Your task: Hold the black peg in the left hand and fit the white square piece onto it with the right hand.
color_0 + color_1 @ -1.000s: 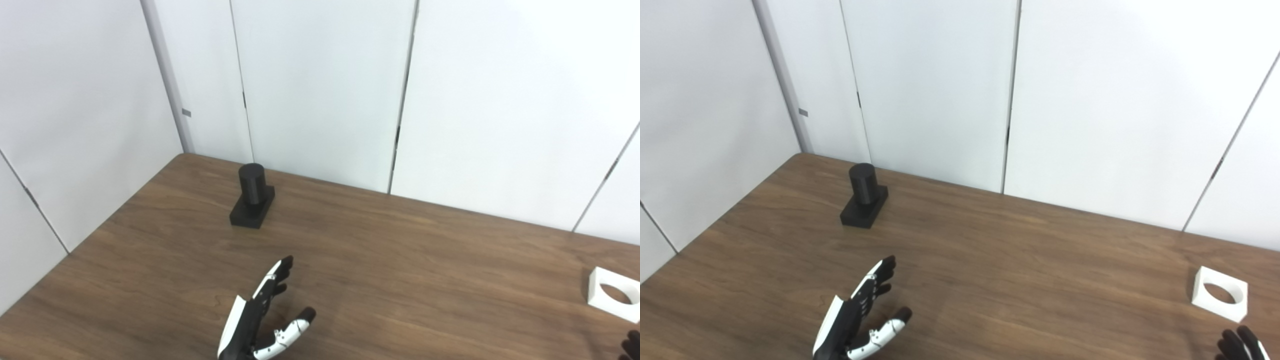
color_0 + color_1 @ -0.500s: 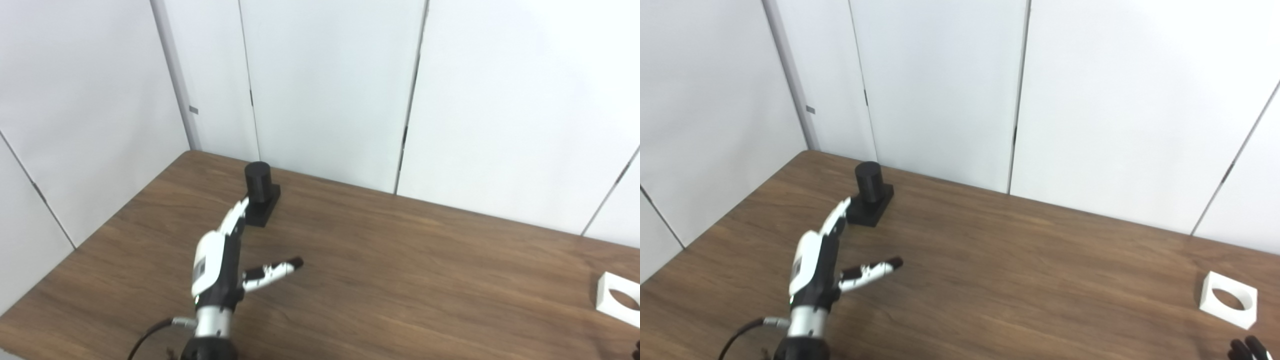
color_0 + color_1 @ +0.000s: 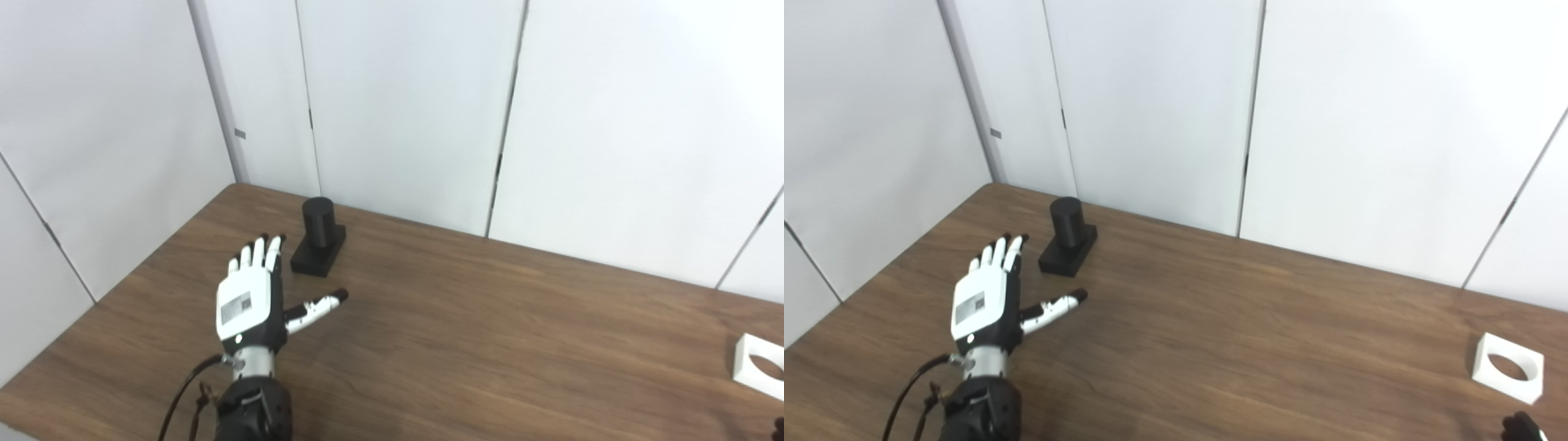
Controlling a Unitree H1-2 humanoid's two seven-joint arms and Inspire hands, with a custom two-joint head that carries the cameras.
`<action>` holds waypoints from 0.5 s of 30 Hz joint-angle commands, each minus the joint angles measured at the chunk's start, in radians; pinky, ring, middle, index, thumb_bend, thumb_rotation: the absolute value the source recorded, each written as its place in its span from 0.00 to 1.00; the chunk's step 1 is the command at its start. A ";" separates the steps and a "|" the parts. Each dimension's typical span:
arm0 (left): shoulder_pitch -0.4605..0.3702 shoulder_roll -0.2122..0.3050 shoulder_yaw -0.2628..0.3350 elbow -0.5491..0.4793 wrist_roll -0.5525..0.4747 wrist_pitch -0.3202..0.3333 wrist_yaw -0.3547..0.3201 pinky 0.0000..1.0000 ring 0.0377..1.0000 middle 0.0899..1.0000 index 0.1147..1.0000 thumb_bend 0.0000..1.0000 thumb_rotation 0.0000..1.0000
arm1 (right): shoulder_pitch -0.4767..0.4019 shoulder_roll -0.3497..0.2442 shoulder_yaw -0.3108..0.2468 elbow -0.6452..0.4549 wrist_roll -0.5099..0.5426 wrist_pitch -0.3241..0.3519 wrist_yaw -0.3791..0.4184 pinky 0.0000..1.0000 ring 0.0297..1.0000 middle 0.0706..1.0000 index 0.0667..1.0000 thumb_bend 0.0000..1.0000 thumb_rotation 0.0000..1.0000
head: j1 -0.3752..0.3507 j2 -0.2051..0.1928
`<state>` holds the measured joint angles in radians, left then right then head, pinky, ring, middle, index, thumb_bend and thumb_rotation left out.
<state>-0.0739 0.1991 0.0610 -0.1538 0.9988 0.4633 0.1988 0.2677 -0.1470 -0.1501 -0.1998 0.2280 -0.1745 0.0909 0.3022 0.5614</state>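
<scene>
- White-backed left hand (image 3: 248, 300) has advanced and rolled palm-down, fingers spread, holding nothing, just short of black peg (image 3: 318, 236).
- Peg grasp comes next.
- My right hand (image 3: 1522, 427) barely visible; state unclear.
- White square piece (image 3: 1508, 375) untouched on table (image 3: 1243, 331), far right.

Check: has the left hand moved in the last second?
Yes. The left hand has gone forward and left toward the peg; its fingers are now just left of the base, open, not touching.
</scene>
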 commanded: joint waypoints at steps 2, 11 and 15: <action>-0.069 0.018 0.024 0.026 0.061 0.006 -0.014 1.00 1.00 1.00 0.94 0.93 0.73 | 0.018 0.026 0.010 -0.003 0.013 -0.020 0.004 1.00 0.97 0.93 0.91 0.74 0.85 | -0.005 0.002; -0.186 0.043 0.040 0.196 0.136 0.006 -0.049 1.00 1.00 1.00 0.93 0.93 0.73 | 0.025 0.029 0.015 -0.006 0.014 -0.016 0.004 1.00 0.96 0.93 0.93 0.69 0.85 | -0.015 0.003; -0.246 0.020 0.088 0.264 0.243 0.006 -0.115 1.00 1.00 0.99 0.91 0.94 0.77 | 0.029 0.033 0.015 -0.014 0.009 -0.012 -0.004 1.00 0.94 0.90 0.91 0.68 0.84 | -0.015 0.004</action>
<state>-0.2622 0.2112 0.1355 0.1181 1.1849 0.4674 0.0815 0.2804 -0.1440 -0.1433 -0.2087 0.2294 -0.1722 0.0890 0.2869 0.5645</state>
